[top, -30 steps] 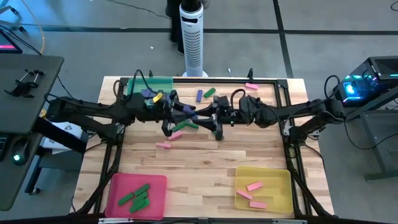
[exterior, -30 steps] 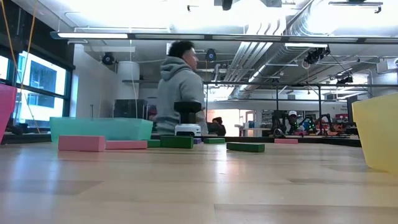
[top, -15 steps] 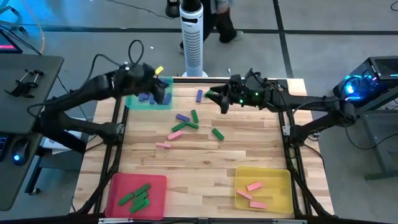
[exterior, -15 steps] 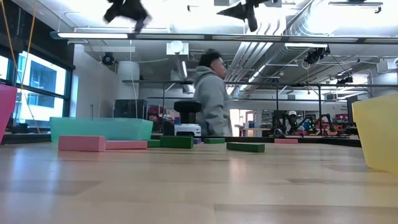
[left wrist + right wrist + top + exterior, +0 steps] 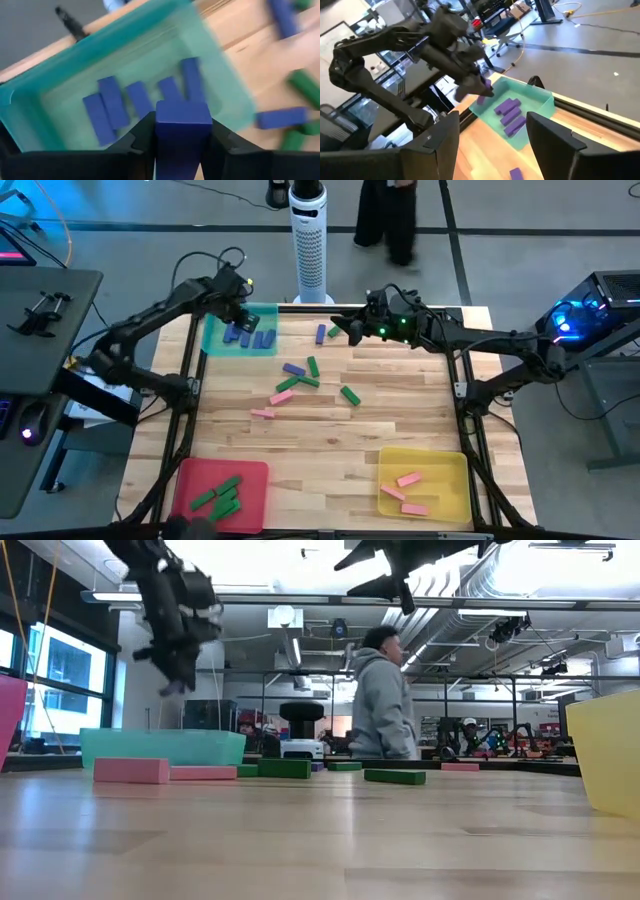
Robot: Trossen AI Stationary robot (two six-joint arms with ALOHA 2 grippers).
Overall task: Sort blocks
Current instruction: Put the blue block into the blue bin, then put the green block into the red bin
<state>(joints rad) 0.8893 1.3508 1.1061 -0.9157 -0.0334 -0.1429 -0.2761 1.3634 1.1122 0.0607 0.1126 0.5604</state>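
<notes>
Delivery is in hand: a blue block (image 5: 183, 131) is clamped in the left gripper (image 5: 182, 145) above the teal tray (image 5: 212, 340) at eleven o'clock. Release is called for next. The right gripper (image 5: 492, 135) is held wide and empty near twelve.

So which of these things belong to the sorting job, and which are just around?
Job: left gripper holding a blue block; loose blocks; teal tray, red tray, yellow tray; right gripper, open.
Around: white tower fan; person.
</notes>
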